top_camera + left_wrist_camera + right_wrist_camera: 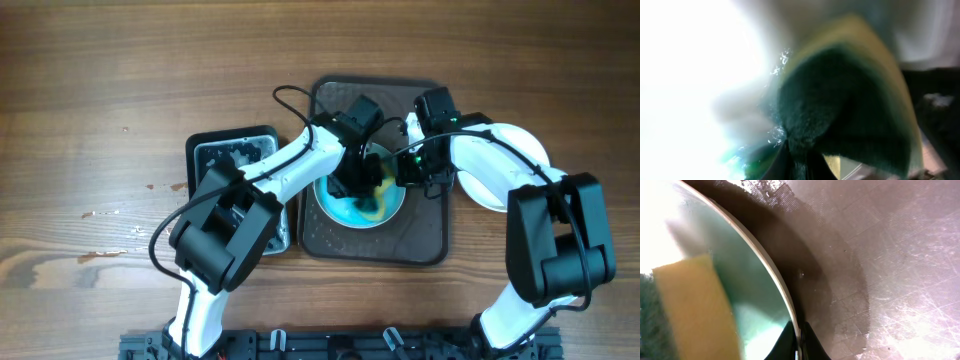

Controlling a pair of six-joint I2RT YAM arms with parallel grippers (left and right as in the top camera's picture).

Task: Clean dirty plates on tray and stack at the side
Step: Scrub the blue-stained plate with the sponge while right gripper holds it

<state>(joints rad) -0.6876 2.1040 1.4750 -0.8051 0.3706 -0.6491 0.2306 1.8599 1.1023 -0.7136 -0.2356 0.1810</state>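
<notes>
From overhead, a dark brown rectangular plastic tray (425, 240) sits mid-worktop (90, 90), carrying a round teal plate (345, 212). The left arm (290, 160) reaches in so its jaws can press a yellow sponge with a dark green scouring face (378, 188) onto the plate. The right arm (480, 150) comes to the plate's right rim, probably to stop it sliding under the scrubbing. A white round plate (535, 152) lies beside the tray under that arm, seemingly the stacking spot.

The left wrist view is badly blurred. The left jaws are clenched on the sponge (850, 110), against a glaring pale surface.

In the right wrist view, the right jaws are almost closed, pinching the thin rim of the plate (755, 305). The sponge (695, 310) rests on the plate, and bare tray (880, 255) lies alongside.
</notes>
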